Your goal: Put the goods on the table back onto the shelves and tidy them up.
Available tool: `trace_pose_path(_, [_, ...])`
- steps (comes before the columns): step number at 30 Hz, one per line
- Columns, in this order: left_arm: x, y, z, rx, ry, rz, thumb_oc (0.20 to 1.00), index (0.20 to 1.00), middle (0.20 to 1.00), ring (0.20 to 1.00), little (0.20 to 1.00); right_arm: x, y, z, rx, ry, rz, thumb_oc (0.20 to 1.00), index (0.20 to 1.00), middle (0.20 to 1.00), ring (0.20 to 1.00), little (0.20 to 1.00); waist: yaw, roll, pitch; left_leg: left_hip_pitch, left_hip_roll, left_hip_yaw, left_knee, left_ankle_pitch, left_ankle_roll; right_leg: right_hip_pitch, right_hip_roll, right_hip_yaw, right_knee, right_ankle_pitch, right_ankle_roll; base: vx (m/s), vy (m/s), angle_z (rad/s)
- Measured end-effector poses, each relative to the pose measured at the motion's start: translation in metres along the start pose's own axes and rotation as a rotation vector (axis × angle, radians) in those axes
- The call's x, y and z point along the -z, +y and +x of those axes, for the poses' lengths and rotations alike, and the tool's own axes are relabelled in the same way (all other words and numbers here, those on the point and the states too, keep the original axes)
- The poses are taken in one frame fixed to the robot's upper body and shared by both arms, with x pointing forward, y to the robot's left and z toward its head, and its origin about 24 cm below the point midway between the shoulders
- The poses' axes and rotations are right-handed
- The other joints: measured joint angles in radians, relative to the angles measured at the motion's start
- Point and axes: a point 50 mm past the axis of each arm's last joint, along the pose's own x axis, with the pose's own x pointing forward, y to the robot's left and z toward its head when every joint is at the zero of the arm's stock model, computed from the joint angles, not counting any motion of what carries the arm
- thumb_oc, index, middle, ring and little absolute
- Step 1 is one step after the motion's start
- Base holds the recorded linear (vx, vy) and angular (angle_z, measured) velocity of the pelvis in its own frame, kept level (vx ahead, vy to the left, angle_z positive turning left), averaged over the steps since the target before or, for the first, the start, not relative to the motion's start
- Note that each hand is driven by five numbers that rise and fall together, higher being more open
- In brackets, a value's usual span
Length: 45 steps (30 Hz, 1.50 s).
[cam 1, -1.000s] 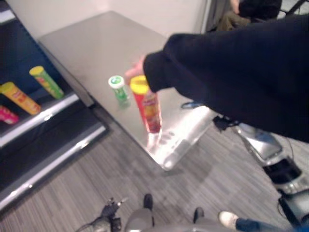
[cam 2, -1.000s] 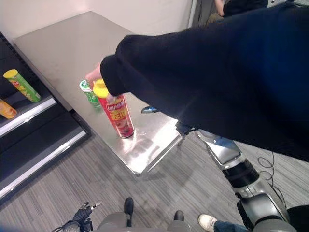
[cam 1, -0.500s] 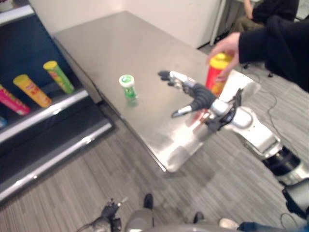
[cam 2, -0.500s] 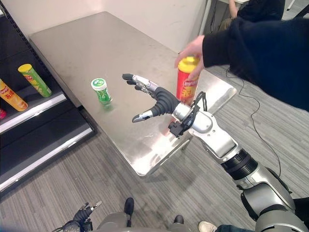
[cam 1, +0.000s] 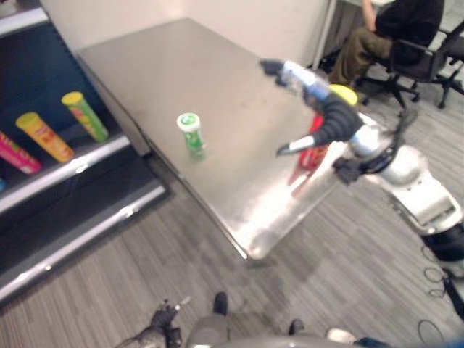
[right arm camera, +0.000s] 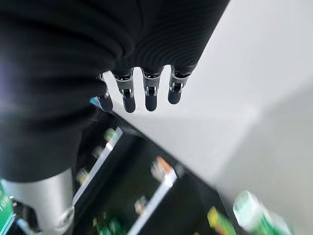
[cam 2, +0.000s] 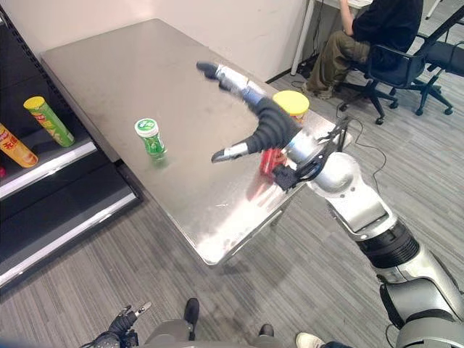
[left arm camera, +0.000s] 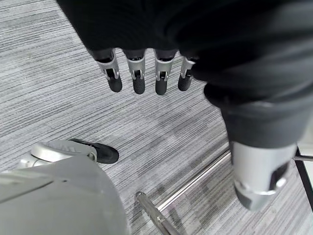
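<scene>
Two upright cans on table

No legible text anywhere. Red can with yellow lid, standing on the table behind the right hand: label print too blurred to read. Small green can, mid-table: white lid bears a mark, unreadable. Cans on the shelf beside the table: printed labels, illegible.

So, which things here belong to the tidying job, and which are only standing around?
Job:
- small green can, on the table
- red tube with yellow lid, behind the open right hand
- shelves

Around:
- seated person
- office chair
</scene>
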Motion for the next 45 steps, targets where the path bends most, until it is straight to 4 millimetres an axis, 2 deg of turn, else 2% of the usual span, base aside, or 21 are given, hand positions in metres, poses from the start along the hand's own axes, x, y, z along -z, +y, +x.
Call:
trace_pose_path(4, [-0.002, 0.0, 0.001, -0.012, -0.008, 0.0, 1.0, 1.0, 1.0, 1.0, 1.0, -0.01, -0.022, -0.001, 0.145, -0.043, -0.111, 1.0, 1.0, 1.0, 1.0, 1.0, -0.006, 0.0, -0.001, 0.003, 0.0, 0.003, -0.001, 0.0, 0.0, 0.0, 0.0, 0.004, 0.0, 0.0, -0.001, 0.0, 0.004, -0.01])
trace_pose_path(8, [-0.004, 0.0, 0.0, -0.011, -0.017, -0.002, 1.0, 1.0, 1.0, 1.0, 1.0, -0.013, -0.049, -0.015, 0.279, -0.028, -0.177, 1.0, 1.0, 1.0, 1.0, 1.0, -0.018, -0.006, -0.006, 0.006, 0.0, 0.006, -0.007, 0.001, -0.001, -0.002, -0.001, 0.009, 0.001, -0.001, -0.001, 0.0, 0.005, -0.01])
trace_pose_path(10, [-0.005, 0.0, 0.0, -0.01, -0.024, -0.003, 1.0, 1.0, 1.0, 1.0, 1.0, -0.004, -0.06, -0.037, 0.332, 0.052, -0.207, 1.0, 1.0, 1.0, 1.0, 1.0, -0.022, -0.016, -0.014, 0.007, 0.0, 0.007, -0.009, 0.001, -0.001, -0.003, -0.001, 0.011, 0.001, -0.002, -0.001, 0.0, 0.0, 0.0])
trace_pose_path(15, [-0.002, 0.001, -0.001, -0.01, -0.021, -0.003, 1.0, 1.0, 1.0, 1.0, 1.0, 0.027, -0.063, -0.072, 0.352, 0.274, -0.207, 1.0, 1.0, 1.0, 1.0, 1.0, -0.044, -0.021, -0.019, 0.005, 0.003, 0.016, -0.01, 0.0, -0.001, -0.009, 0.001, 0.017, 0.001, -0.002, 0.0, -0.01, -0.014, -0.05])
trace_pose_path(19, [0.0, 0.002, -0.001, -0.003, -0.017, -0.001, 1.0, 1.0, 1.0, 1.0, 1.0, 0.045, -0.072, -0.085, 0.297, 0.411, -0.245, 1.0, 1.0, 1.0, 1.0, 1.0, -0.048, -0.018, -0.019, 0.004, 0.006, 0.026, -0.013, 0.001, -0.001, -0.017, 0.0, 0.025, 0.0, -0.001, 0.001, -0.01, -0.019, -0.07])
trace_pose_path(27, [0.006, 0.004, -0.003, 0.015, -0.003, 0.004, 1.0, 1.0, 1.0, 1.0, 1.0, 0.07, -0.063, -0.08, 0.155, 0.511, -0.105, 1.0, 1.0, 1.0, 1.0, 1.0, -0.04, -0.018, -0.019, 0.008, 0.006, 0.02, -0.013, 0.001, -0.001, -0.001, 0.003, 0.014, -0.016, 0.0, 0.002, 0.01, -0.007, 0.03])
trace_pose_path(33, [0.005, 0.006, -0.004, 0.033, -0.004, 0.045, 1.0, 1.0, 1.0, 1.0, 1.0, 0.089, -0.061, -0.073, 0.09, 0.587, -0.053, 1.0, 1.0, 1.0, 1.0, 1.0, -0.032, -0.019, -0.018, 0.007, 0.004, 0.012, -0.014, 0.001, -0.001, 0.002, 0.003, 0.008, -0.016, 0.0, 0.002, 0.02, -0.009, 0.03])
trace_pose_path(36, [0.004, 0.006, -0.003, 0.035, -0.009, 0.046, 1.0, 1.0, 1.0, 1.0, 1.0, 0.098, -0.068, -0.076, 0.087, 0.65, -0.065, 1.0, 1.0, 1.0, 1.0, 1.0, -0.024, -0.021, -0.016, 0.005, 0.002, 0.002, -0.016, 0.002, -0.002, 0.005, 0.003, -0.005, -0.016, -0.001, 0.002, 0.02, -0.012, 0.09])
trace_pose_path(45, [0.005, 0.008, -0.004, 0.034, -0.006, 0.04, 1.0, 1.0, 1.0, 1.0, 1.0, 0.098, -0.067, -0.065, 0.049, 0.643, -0.028, 1.0, 1.0, 1.0, 1.0, 1.0, -0.016, -0.029, -0.01, 0.006, -0.001, -0.007, -0.03, 0.007, -0.005, 0.007, 0.004, -0.018, -0.017, -0.004, 0.003, 0.01, -0.005, 0.03])
